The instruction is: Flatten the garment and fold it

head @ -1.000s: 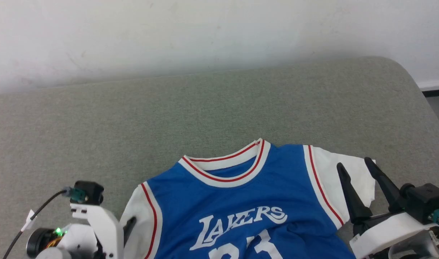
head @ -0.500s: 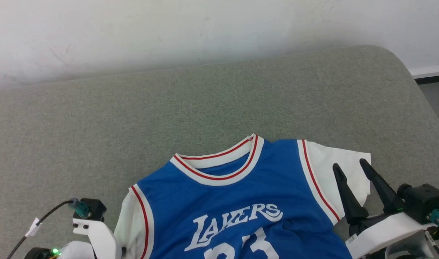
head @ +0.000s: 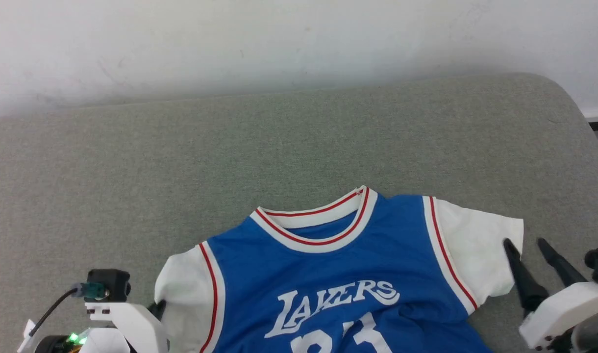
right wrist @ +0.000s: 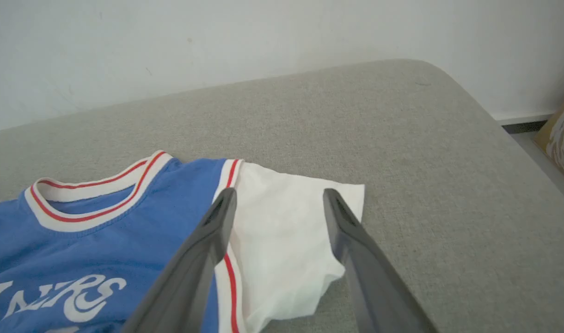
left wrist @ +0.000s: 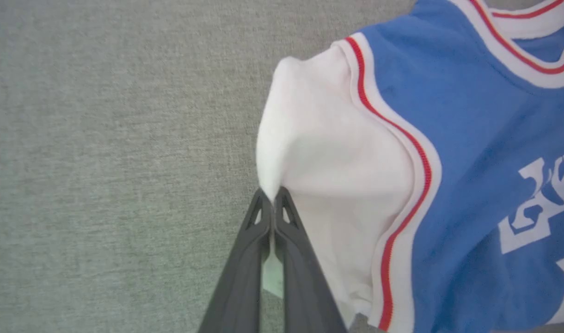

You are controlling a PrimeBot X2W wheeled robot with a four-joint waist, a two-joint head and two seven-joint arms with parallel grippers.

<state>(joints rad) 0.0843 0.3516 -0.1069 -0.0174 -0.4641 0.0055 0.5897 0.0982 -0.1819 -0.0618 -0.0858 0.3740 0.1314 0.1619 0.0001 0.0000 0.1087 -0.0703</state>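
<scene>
Left wrist view, 6 o'clock: left gripper [left wrist: 273,196] has its two dark fingers pressed together, pinching the outer edge of the left-side sleeve [left wrist: 328,152]. White cloth is drawn to a small peak at the tips.
Head view, 7 o'clock: the same arm's white wrist housing sits at the frame edge, green light on, cable trailing toward 8.
Garment [head: 348,264]: lies front-up on the grey-green cushion [head: 181,162], occupying 5 to 7 o'clock. Its lower part is cut off by the bottom edge.
Collar [head: 318,225]: white with red stripes, pointing toward 12 o'clock.
Lettering [head: 333,304]: white on blue, with the tops of white numerals beneath. A crease in the cloth runs just toward 4 o'clock of it.
Right-side sleeve [head: 475,255]: white, spread fairly flat at 4 o'clock, with its outer corner slightly curled.
Right gripper [head: 524,242]: at 4 o'clock with fingers spread wide and nothing between them. The tips are over the sleeve's outer edge; contact cannot be told.
Wall [head: 279,44]: pale, across 10 to 2 o'clock behind the cushion.
</scene>
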